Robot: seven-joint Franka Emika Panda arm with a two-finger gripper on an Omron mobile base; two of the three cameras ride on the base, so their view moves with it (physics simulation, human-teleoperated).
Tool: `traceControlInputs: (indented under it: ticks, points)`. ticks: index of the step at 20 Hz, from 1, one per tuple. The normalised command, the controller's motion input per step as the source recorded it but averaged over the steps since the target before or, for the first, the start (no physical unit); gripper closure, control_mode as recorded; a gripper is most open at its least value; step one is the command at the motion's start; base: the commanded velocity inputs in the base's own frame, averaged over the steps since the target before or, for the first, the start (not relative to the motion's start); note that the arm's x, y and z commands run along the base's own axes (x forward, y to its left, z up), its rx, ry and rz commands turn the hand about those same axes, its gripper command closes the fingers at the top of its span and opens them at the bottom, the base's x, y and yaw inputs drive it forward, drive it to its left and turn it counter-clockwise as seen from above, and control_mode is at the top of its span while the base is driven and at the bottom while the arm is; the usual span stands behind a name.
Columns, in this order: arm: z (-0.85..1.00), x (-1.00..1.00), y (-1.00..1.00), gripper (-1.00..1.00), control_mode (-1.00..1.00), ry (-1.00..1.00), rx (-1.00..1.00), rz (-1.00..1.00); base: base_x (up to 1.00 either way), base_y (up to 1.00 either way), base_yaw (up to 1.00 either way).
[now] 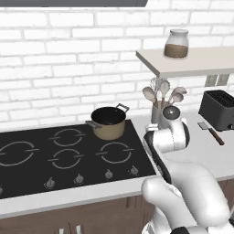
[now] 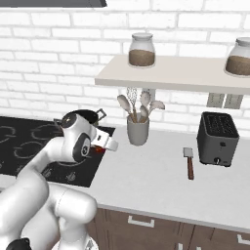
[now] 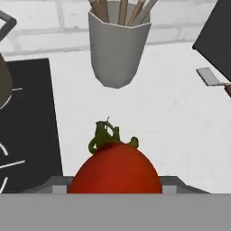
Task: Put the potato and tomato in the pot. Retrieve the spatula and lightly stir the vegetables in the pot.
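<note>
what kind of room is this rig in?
A simulated home kitchen, most likely: a black stovetop with a pot on it, a toaster on the counter, and a cup of cooking utensils against a white brick wall.

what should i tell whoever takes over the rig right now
Tool: shut on the tomato, carried above the counter near the stove's right edge.
Pot: on the stove's back right burner; contents cannot be seen.
Spatula: on the counter beside the toaster, untouched.
Potato: cannot tell.
Left: drop the tomato in the pot, fetch the spatula, stir lightly.
</note>
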Motion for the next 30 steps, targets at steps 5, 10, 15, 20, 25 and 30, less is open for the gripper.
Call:
traceControlInputs:
  ticks: [5,10,15,20,25,30]
  points:
    - [0.24,0.51,0.92,1.00,-1.00,0.00,0.00,0.06,0.00,0.00,0.00]
    - [0.54,0.58,0.73,1.00,-1.00,-0.03,0.00,0.07,0.00,0.00,0.00]
    - [0.47,0.74,0.60,1.00,-1.00,-0.01,0.01,0.05,0.00,0.00,0.00]
    - [-0.02,0.87,0.52,1.00,-1.00,0.02,0.00,0.04,0.00,0.00,0.00]
    - [-0.42,0.84,0.52,1.00,-1.00,0.05,0.00,0.03,0.00,0.00,0.00]
    - [-0.49,0.52,0.30,1.00,-1.00,0.00,0.00,0.01,0.00,0.00,0.00]
